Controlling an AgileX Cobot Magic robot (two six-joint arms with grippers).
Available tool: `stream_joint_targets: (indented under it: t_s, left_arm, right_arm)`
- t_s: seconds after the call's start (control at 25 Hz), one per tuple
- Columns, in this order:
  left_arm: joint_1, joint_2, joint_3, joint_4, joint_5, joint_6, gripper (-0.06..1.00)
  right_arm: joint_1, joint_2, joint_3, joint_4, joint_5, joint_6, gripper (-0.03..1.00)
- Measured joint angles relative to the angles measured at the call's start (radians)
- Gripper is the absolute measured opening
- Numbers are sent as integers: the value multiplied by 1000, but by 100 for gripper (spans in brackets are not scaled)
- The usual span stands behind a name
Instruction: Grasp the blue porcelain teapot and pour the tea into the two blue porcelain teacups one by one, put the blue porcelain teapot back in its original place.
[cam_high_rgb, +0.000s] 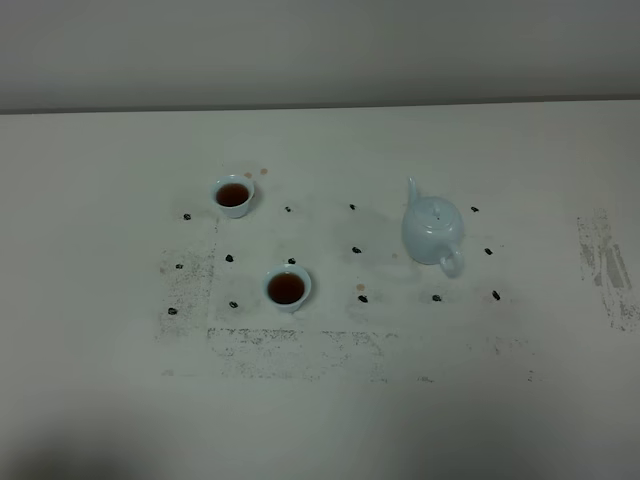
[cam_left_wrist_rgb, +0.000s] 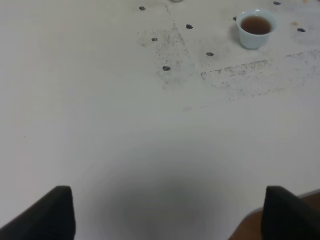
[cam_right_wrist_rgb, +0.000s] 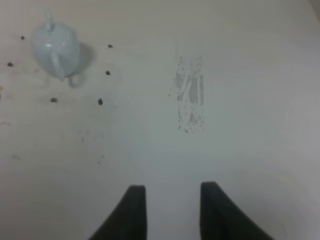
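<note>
The pale blue teapot (cam_high_rgb: 433, 232) stands upright on the white table (cam_high_rgb: 520, 400), right of centre, lid on, spout toward the back and handle toward the front. It also shows in the right wrist view (cam_right_wrist_rgb: 56, 47). Two small blue teacups hold brown tea: one at back left (cam_high_rgb: 233, 195), one nearer the front (cam_high_rgb: 288, 289). One cup shows in the left wrist view (cam_left_wrist_rgb: 256, 28). My left gripper (cam_left_wrist_rgb: 170, 215) is open and empty, far from the cup. My right gripper (cam_right_wrist_rgb: 173, 210) is open and empty, well away from the teapot. Neither gripper shows in the exterior high view.
Small dark marks (cam_high_rgb: 356, 250) dot the table around the cups and teapot. Scuffed grey patches lie at the front centre (cam_high_rgb: 290, 350) and far right (cam_high_rgb: 605, 265). A wall (cam_high_rgb: 320, 50) rises behind the table. The table's edge (cam_left_wrist_rgb: 250, 225) shows by my left gripper.
</note>
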Motion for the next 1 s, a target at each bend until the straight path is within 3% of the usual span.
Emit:
stream_joint_targets:
  t_s: [1.0]
  left_arm:
    - [0, 0, 0, 0, 0, 0, 72]
  right_arm:
    - [0, 0, 0, 0, 0, -1, 25]
